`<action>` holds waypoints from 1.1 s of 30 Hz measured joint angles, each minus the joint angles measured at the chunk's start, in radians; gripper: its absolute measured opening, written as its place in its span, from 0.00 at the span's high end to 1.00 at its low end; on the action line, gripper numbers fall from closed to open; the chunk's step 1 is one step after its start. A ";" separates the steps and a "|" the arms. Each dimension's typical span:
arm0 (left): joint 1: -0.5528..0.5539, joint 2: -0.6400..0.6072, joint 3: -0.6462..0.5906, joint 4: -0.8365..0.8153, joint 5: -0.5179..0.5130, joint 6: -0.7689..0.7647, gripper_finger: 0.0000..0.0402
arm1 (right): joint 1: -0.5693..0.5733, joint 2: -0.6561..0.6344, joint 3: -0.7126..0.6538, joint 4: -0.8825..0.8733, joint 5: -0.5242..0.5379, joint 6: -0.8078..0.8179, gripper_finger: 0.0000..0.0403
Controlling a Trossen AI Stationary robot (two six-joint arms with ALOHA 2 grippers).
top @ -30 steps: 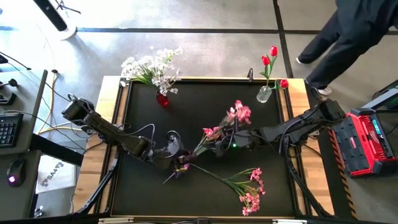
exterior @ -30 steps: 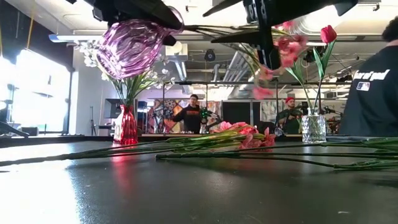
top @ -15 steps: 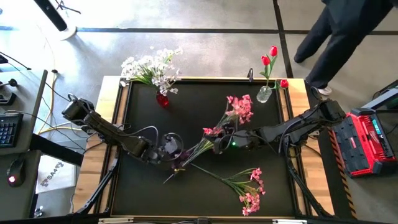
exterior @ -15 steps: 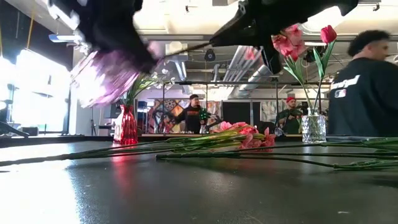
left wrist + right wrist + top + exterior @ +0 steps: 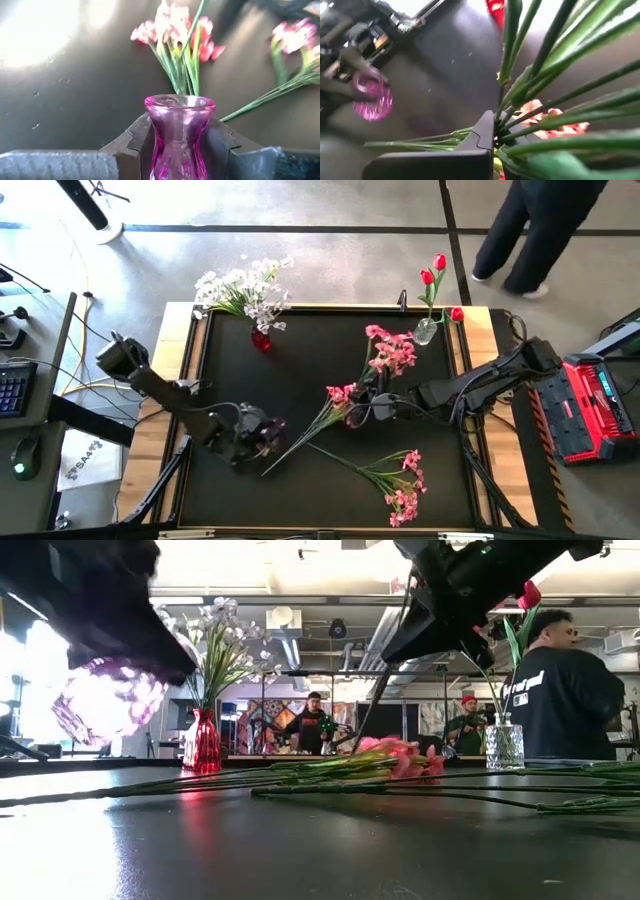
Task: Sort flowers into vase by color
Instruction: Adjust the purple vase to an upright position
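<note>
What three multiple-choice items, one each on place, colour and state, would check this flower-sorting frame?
1. Where does the red vase with white flowers stand?
A. At the table's far edge, left of the middle
B. In the near right corner
C. On the floor

2. What colour is the vase that the left hand holds?
A. Blue
B. Pink-purple
C. Yellow

3. What is the right hand doing?
A. Hanging open over the tulips
B. Resting flat and empty on the table
C. Closed on the stems of a pink spray

Answers:
1 A, the high view shows it there.
2 B, the left wrist view shows pink-purple glass between the fingers.
3 C, the right wrist view shows green stems pinched at its fingers.
</note>
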 joint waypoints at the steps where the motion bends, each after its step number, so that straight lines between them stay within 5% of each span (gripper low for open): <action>1: -0.020 -0.013 -0.010 0.007 -0.028 -0.008 0.74 | 0.000 0.000 0.000 -0.001 -0.022 -0.001 1.00; 11: -0.253 -0.137 -0.141 0.028 -0.381 -0.039 0.74 | -0.023 0.015 0.000 -0.028 -0.108 0.005 1.00; 21: -0.282 -0.136 -0.166 0.167 -0.383 0.029 0.74 | -0.017 0.015 0.000 0.146 -0.073 0.003 1.00; 27: -0.318 -0.137 -0.165 0.447 -0.618 0.415 0.74 | -0.018 0.015 0.000 0.104 -0.072 0.019 1.00; 33: -0.348 -0.107 -0.234 0.437 -0.637 0.278 0.74 | -0.018 0.015 0.000 0.090 -0.075 0.010 1.00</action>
